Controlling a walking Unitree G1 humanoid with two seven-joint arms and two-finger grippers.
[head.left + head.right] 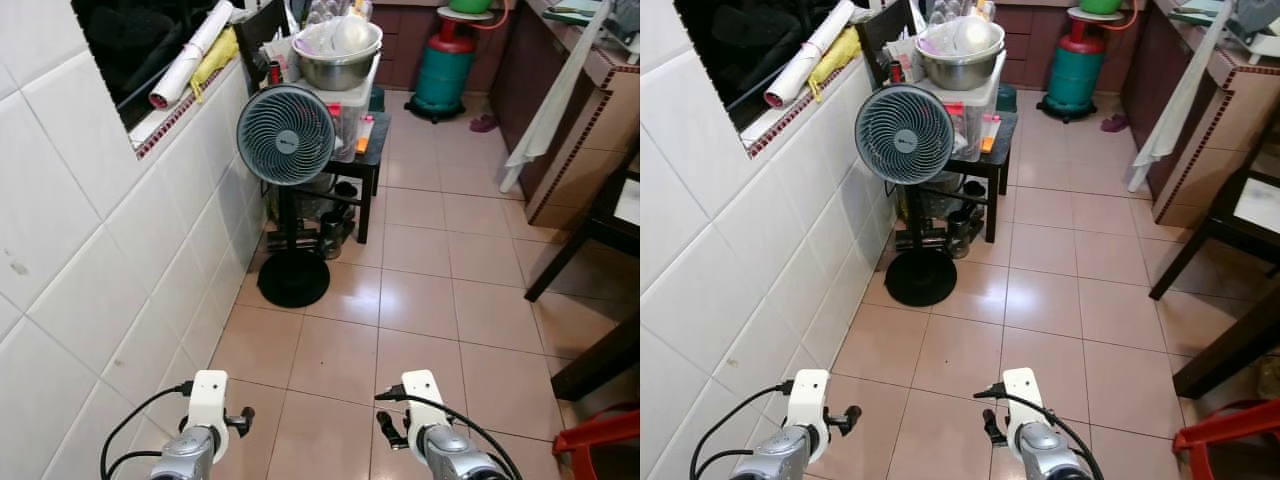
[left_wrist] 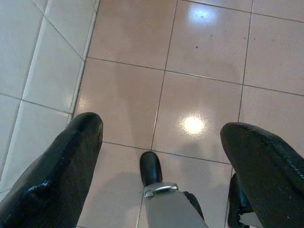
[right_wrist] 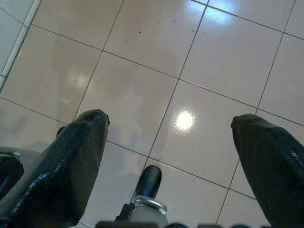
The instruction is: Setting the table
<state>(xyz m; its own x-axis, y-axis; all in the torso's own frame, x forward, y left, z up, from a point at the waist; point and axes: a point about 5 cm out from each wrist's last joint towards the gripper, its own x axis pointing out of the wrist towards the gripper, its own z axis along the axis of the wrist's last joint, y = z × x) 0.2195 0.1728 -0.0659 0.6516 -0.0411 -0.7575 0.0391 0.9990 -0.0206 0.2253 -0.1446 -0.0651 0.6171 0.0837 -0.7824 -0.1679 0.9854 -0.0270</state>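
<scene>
A home kitchen: gas cylinder (image 1: 444,62), steel bowls (image 1: 337,60), tiled floor (image 1: 420,290).

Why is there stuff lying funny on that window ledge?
A white rolled-up tube and a yellow cloth lie slanted across the ledge, poking over its edge. A white cloth also hangs off the counter on the right. Both grippers, left and right, hang open over the floor.

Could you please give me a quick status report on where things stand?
Left gripper and right gripper open, empty, above the tiled floor. Grey pedestal fan ahead.
</scene>
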